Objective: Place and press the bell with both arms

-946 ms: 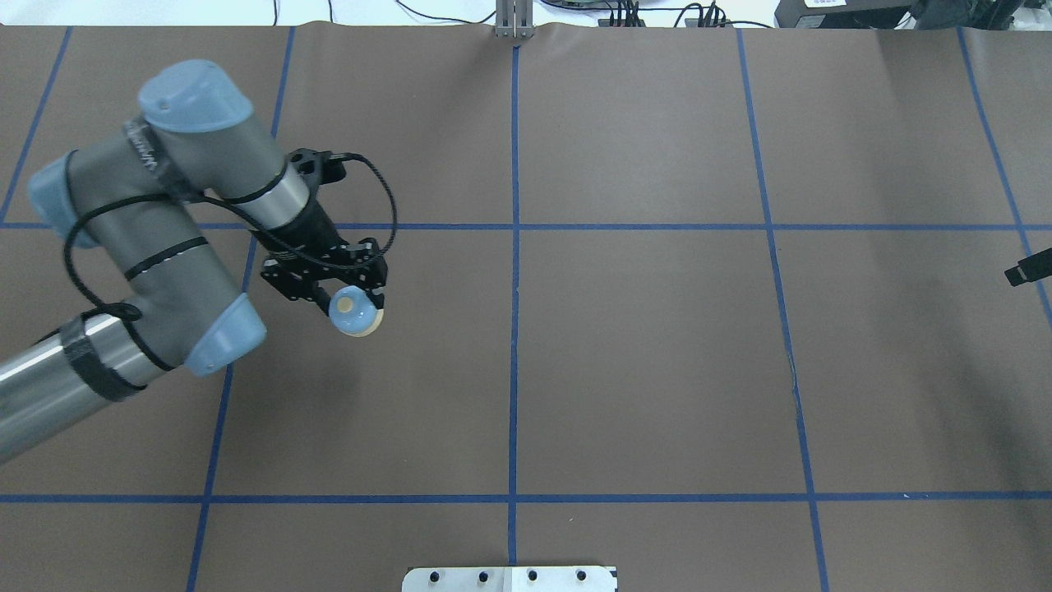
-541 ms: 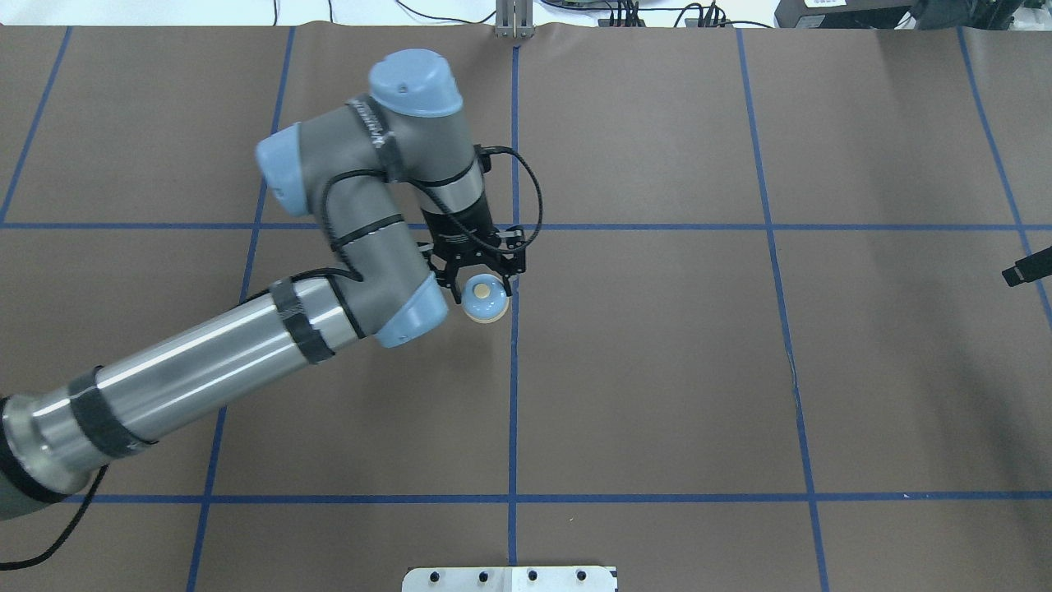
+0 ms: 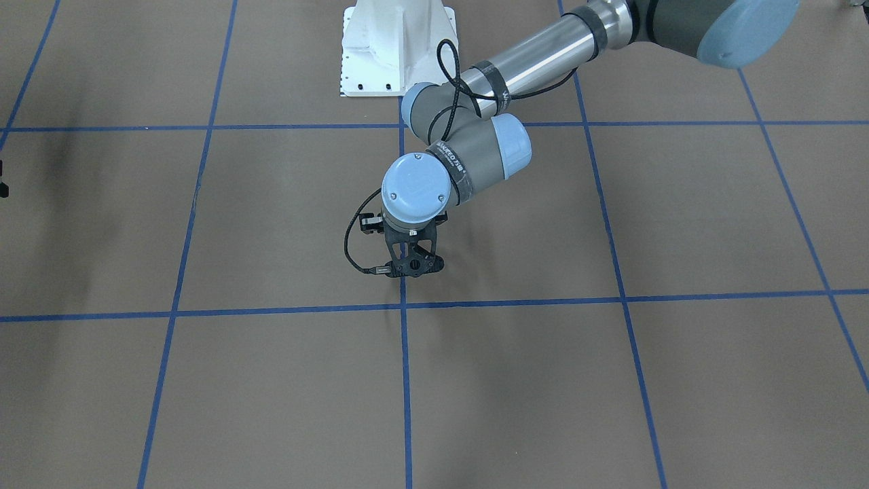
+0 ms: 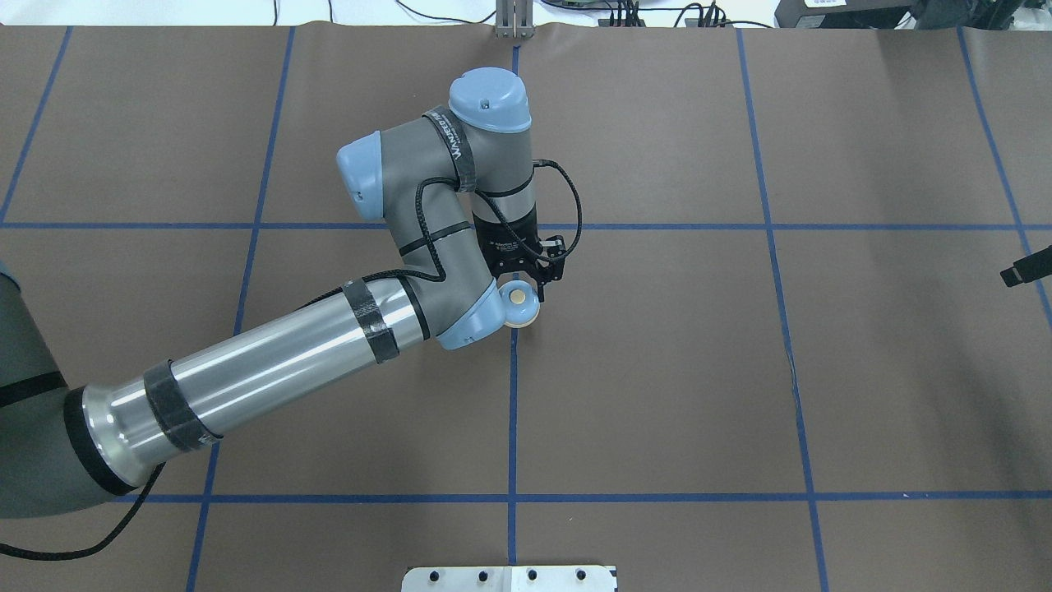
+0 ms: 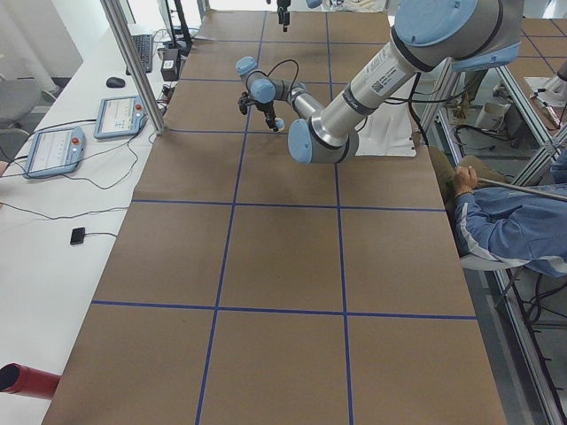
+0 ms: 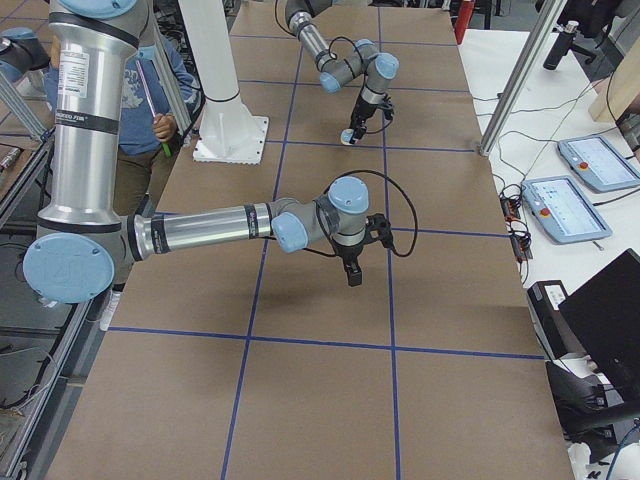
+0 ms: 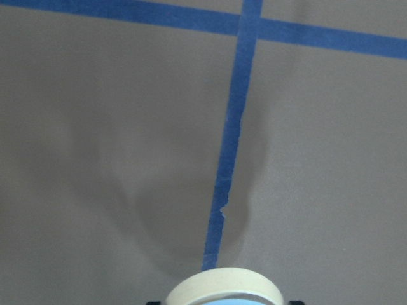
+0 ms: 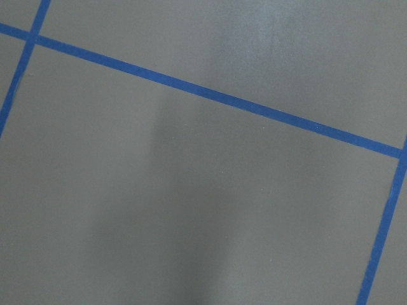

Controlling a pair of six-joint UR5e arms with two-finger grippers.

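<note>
Front view: my left gripper [image 3: 409,266] hangs mid-table, wide brown mat [image 3: 204,224] on every side. Overhead: one bell [image 4: 521,304], clamped tight in it over the centre tape line [image 4: 513,411]; my right gripper [image 4: 1027,267] peeks at the right edge, opening unreadable. Left wrist: cream rim at bottom.

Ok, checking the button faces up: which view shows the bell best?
Overhead exterior: the bell shows its blue dome and cream button from above. The left wrist view catches only its cream rim; front-facing, the left gripper hides it; side views show it tiny; right wrist, nothing.
</note>
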